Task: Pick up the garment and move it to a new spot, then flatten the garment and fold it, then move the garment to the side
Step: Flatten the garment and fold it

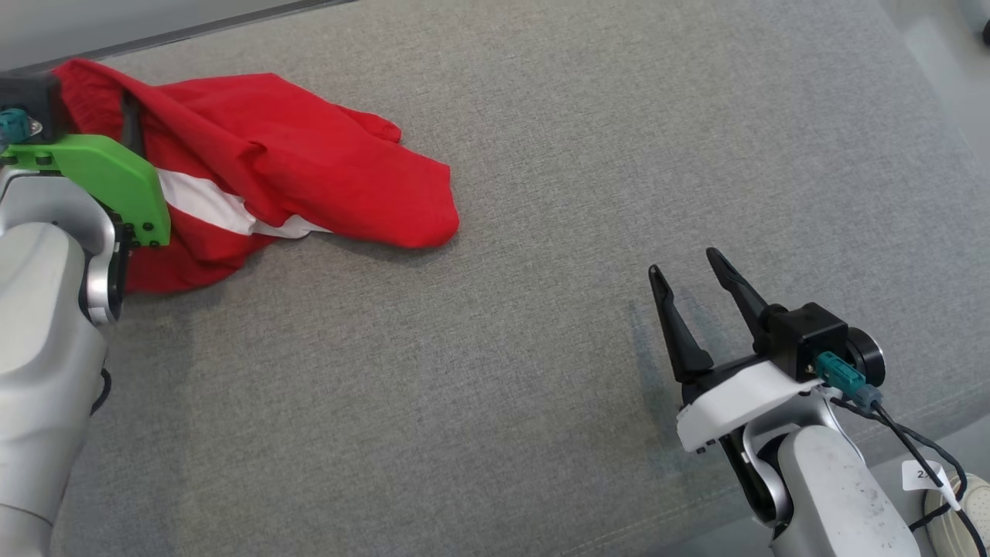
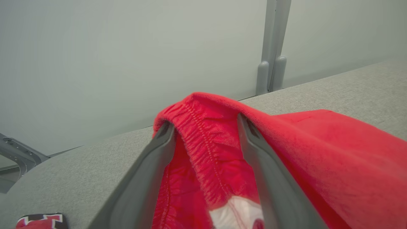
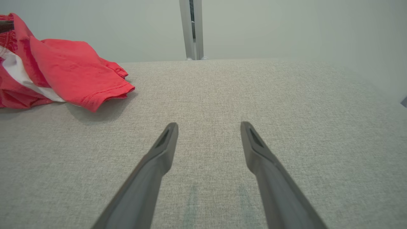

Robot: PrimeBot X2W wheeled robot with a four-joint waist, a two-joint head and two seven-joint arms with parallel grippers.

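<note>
Soft red cloth garment with white stripe [image 1: 309, 166] lies crumpled on robot's left side of flat gray woven surface [image 1: 580, 155]. Left gripper [image 2: 206, 122] fingers spread wide, ribbed stretchy band loose between them. Right gripper [image 1: 685, 263] spread wide too, holds nothing, well apart from garment.

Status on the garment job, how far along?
Done, at most: the first move. The garment lies crumpled at the far left of the grey surface.
In hand: the left gripper stands open with the elastic waistband between its fingers, nothing clamped. The right gripper is open over bare surface.
Left: flatten, fold, move aside. None of it looks started.
</note>
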